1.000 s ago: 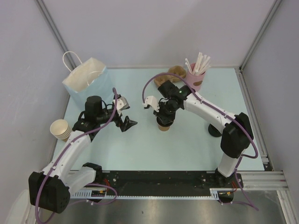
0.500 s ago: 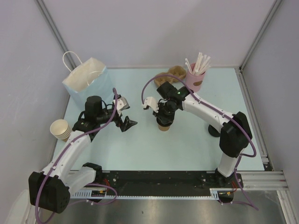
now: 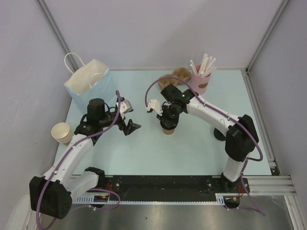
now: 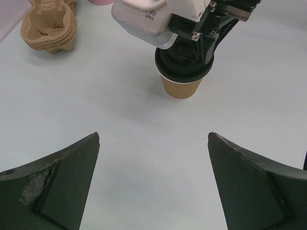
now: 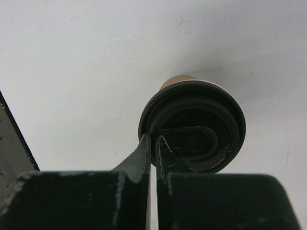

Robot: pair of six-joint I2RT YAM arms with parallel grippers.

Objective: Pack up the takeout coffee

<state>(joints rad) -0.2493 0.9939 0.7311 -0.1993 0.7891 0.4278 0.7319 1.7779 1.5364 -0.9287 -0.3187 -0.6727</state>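
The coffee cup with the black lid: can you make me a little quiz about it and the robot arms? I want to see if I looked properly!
1. True or false: the right jaws are shut, with their tips at the rim of the black lid on the coffee cup.
2. Pick one: where does the paper bag stand? A: far left. B: far right. C: between the two arm bases.
3. Short answer: which jaws are wide open with nothing between them?

Key: 1 true; 2 A; 3 the left jaws.
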